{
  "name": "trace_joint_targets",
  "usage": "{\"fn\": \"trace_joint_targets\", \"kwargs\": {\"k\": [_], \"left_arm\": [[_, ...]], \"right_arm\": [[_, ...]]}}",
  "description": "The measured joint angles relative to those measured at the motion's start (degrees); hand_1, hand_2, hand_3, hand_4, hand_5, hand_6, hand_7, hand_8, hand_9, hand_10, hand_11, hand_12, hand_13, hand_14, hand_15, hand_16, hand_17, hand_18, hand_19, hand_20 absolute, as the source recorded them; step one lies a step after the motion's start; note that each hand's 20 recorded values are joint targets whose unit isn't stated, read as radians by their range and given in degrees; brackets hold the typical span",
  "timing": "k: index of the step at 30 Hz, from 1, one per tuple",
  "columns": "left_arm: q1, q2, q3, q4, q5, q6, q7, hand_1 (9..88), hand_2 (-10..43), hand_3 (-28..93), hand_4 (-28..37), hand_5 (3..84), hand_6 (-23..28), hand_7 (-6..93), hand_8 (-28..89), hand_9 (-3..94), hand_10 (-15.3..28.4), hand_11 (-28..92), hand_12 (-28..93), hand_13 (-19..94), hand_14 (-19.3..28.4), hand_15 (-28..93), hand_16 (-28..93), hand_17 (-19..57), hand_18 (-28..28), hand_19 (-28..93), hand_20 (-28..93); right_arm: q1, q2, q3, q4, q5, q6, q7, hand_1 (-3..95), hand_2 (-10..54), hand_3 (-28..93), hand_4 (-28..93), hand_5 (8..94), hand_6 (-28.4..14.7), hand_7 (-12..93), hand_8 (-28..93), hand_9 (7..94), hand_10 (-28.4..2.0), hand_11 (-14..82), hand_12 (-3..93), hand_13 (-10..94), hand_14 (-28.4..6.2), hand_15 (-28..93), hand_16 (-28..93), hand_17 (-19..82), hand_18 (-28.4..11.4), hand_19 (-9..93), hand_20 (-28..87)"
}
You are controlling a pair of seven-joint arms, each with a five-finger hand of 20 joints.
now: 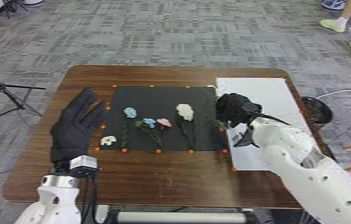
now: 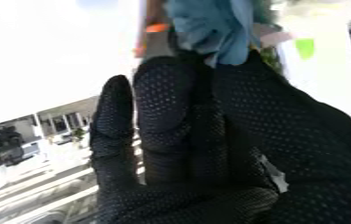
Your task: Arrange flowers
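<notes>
Head view: left hand point(image 1: 76, 127) open over table point(image 1: 189, 185), right hand point(image 1: 237, 108) at white sheet's point(image 1: 274, 100) edge, fingers and thumb pinching blue flower point(image 2: 209, 30); other flowers point(image 1: 185, 111) on black mat point(image 1: 141, 143).

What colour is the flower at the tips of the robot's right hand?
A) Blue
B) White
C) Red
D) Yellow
A: in the right wrist view, the petals of the flower at the right hand are plainly blue.
</notes>
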Motion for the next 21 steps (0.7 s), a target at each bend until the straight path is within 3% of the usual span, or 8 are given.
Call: {"fn": "trace_joint_targets", "kwargs": {"k": [10, 15, 21], "left_arm": [[-0.9, -0.16, 0.72, 0.55, 0.02, -0.39, -0.12, 22.8, -5.9, 69, -28.3, 26.3, 2.5, 23.5, -12, 22.9, 11.1, 17, 16, 20, 15.4, 15, 5, -13.8, 20.8, 40, 8], [-1.0, -0.25, 0.72, 0.57, 0.02, -0.4, -0.13, 22.9, -5.8, 69, -28.3, 26.4, 2.5, 23.4, -12, 22.9, 11.1, 17, 16, 20, 15.4, 15, 5, -13.8, 20.8, 40, 8], [-0.9, -0.36, 0.66, 0.56, 0.02, -0.38, -0.15, 22.8, -5.9, 69, -28.3, 26.4, 2.5, 23.4, -12, 22.9, 11.1, 17, 16, 20, 15.5, 15, 5, -13.8, 20.8, 40, 7]], "right_arm": [[0.8, -5.5, -3.8, 1.5, -6.4, 3.4, -1.5, 52.7, -9.5, 84, -28, 67.8, 2.3, 51, -5, 83.6, -3.7, 18.6, 48.1, 69, 1.3, 58, 42, 24, -17.4, 75, 42], [0.6, -5.9, -4.4, 2.8, -8.0, 8.0, -1.2, 47.0, -9.5, 80, -28, 61.3, 2.1, 49, -6, 76.5, -4.0, 16.6, 44.5, 64, -0.1, 58, 39, 22, -17.8, 74, 43], [-1.3, -5.3, -2.2, 2.3, -11.2, 7.4, -1.9, 34.8, -9.5, 82, -28, 54.6, 1.4, 39, -19, 60.2, -8.4, 41.6, 26.0, 59, -5.3, 71, 25, 21, -18.2, 75, 44]]}}
